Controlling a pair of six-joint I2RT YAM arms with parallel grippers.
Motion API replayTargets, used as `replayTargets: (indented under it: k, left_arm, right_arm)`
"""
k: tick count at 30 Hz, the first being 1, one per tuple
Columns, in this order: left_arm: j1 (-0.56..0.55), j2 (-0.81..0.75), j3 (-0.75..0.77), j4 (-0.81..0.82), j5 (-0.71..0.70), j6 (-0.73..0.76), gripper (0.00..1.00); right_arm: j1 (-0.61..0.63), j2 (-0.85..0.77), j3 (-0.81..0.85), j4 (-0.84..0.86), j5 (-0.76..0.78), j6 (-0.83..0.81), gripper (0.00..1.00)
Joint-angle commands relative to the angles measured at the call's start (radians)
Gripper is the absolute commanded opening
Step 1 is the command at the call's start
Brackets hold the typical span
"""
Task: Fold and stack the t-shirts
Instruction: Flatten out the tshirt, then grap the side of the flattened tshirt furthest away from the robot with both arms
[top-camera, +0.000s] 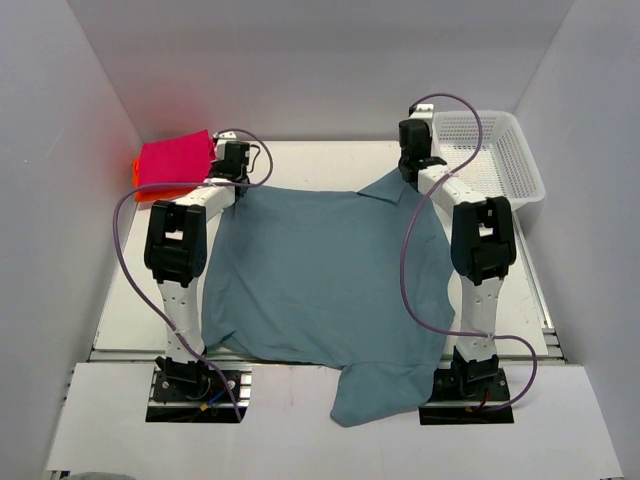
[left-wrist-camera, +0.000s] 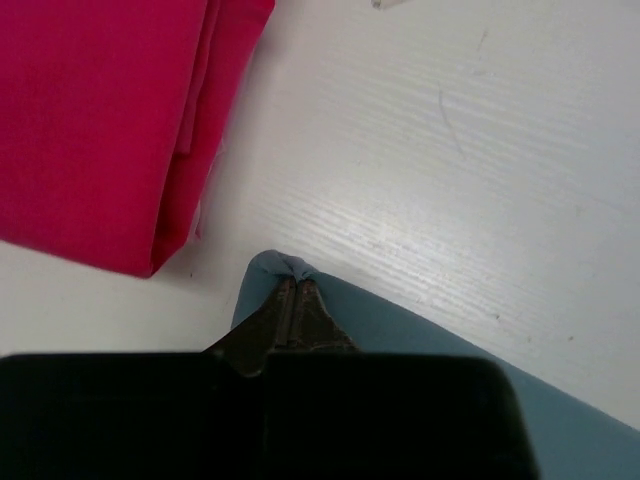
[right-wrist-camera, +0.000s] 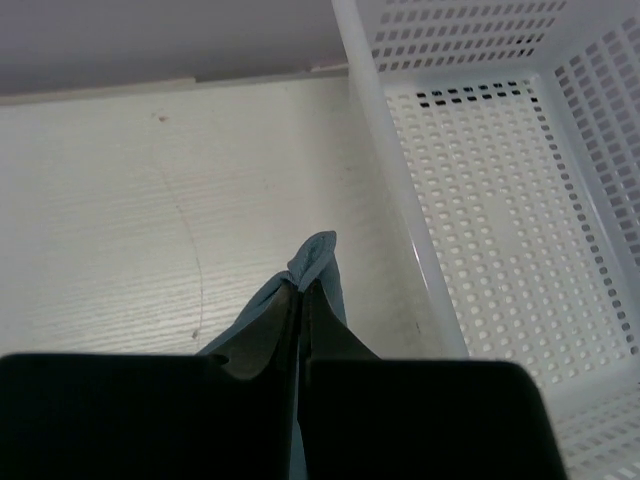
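Teal-blue t-shirt (top-camera: 320, 280): spread open across the middle of the worktop (top-camera: 130, 300); its near hem drapes over the near edge between the arm bases.
Left tool (left-wrist-camera: 297, 290): clenched on a pinch of teal cloth at the garment's far left corner.
Right tool (right-wrist-camera: 300, 292): clenched on the far right corner, the cloth bunched between its fingers.
Magenta-pink t-shirt (top-camera: 175, 157): folded, lying on the orange-red t-shirt (top-camera: 148, 190) in the far left corner.
White mesh basket (top-camera: 495, 160): far right, beside the right tool.

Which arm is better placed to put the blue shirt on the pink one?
Probably the left. The left gripper, pinching the blue shirt, is right beside the folded pink shirt; the right gripper pinches it by the basket.
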Motion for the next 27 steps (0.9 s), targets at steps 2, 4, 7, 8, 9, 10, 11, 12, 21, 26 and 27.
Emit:
replayTargets:
  k: [2,4,7,8,9,10,11,12,21,26,27]
  left_arm:
    - [0.029,-0.011,0.098,0.017,0.02,0.004,0.0]
    - [0.029,-0.025,0.098,0.017,0.03,0.004,0.0]
    - [0.039,-0.097,0.014,0.053,0.053,0.014,0.0]
    - [0.039,-0.121,-0.015,0.069,0.063,0.014,0.0]
    - [0.039,-0.146,-0.07,0.081,0.077,0.023,0.0]
    - [0.039,-0.191,-0.098,0.09,0.077,0.023,0.0]
    - [0.039,-0.216,-0.147,0.101,0.089,0.023,0.0]
    - [0.039,-0.238,-0.171,0.101,0.09,0.023,0.0]
    - [0.039,-0.477,-0.448,0.143,0.134,0.001,0.0]
    - [0.019,-0.575,-0.52,0.112,0.134,0.001,0.0]
    - [0.019,-0.586,-0.52,0.1,0.154,0.001,0.0]
  right_arm:
    - [-0.021,-0.022,0.083,0.004,-0.048,0.041,0.0]
    - [-0.022,-0.046,0.088,-0.011,-0.059,0.047,0.0]
    - [-0.025,-0.114,0.04,-0.053,-0.077,0.067,0.0]
    - [-0.024,-0.153,0.022,-0.068,-0.084,0.079,0.0]
    - [-0.022,-0.174,-0.038,-0.071,-0.09,0.084,0.0]
    - [-0.021,-0.215,-0.062,-0.083,-0.091,0.092,0.0]
    - [-0.019,-0.262,-0.111,-0.092,-0.091,0.122,0.0]
    - [-0.022,-0.287,-0.163,-0.108,-0.09,0.136,0.0]
    - [-0.016,-0.578,-0.362,-0.338,-0.149,0.328,0.0]
    - [-0.016,-0.744,-0.481,-0.457,-0.162,0.4,0.0]
    - [-0.014,-0.749,-0.512,-0.459,-0.166,0.408,0.0]
